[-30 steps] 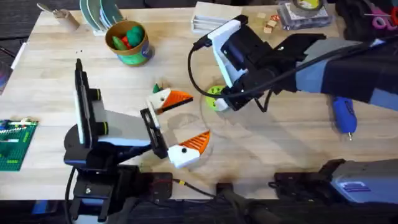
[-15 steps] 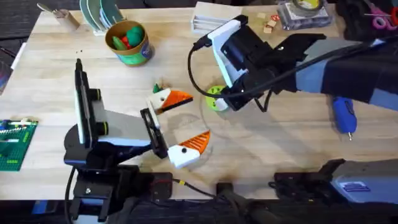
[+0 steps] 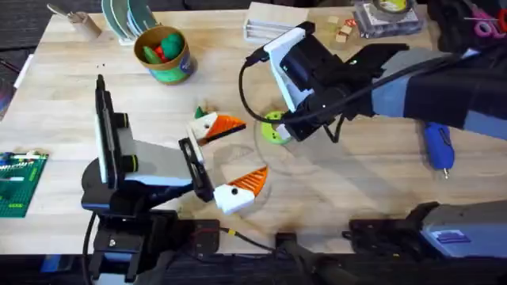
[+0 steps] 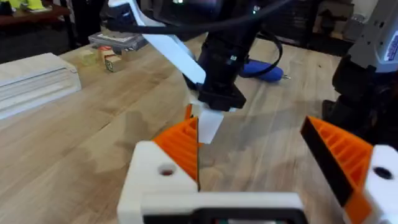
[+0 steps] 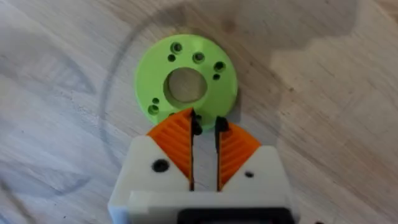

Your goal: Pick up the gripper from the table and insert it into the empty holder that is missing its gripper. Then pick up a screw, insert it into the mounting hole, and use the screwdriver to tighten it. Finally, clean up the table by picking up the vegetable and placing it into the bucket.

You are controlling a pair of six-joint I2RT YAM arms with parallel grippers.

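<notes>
My right gripper (image 3: 279, 131) hangs over a lime-green disc with holes (image 5: 186, 84) at mid-table. Its orange pads (image 5: 177, 146) stand a narrow gap apart, and I see nothing between them. My left gripper (image 3: 230, 158) rests low and wide open, its orange-padded fingers (image 4: 180, 146) pointing at the right gripper (image 4: 208, 115). The blue-handled screwdriver (image 3: 437, 146) lies at the right, also visible behind the right arm (image 4: 261, 70). The green bucket (image 3: 162, 55) stands at the far left with green and red vegetable shapes inside. The gripper piece already sits in its holder on the left gripper, and screws sit in the disc's holes.
A small green bit (image 3: 201, 111) lies by the left gripper's far finger. Plates (image 3: 127, 16), a white box (image 3: 265, 20) and small blocks (image 3: 342, 32) line the far edge. A green brick plate (image 3: 17, 182) sits at the left edge.
The right arm has shifted very slightly toward the far side over the disc. The left arm has not moved.
</notes>
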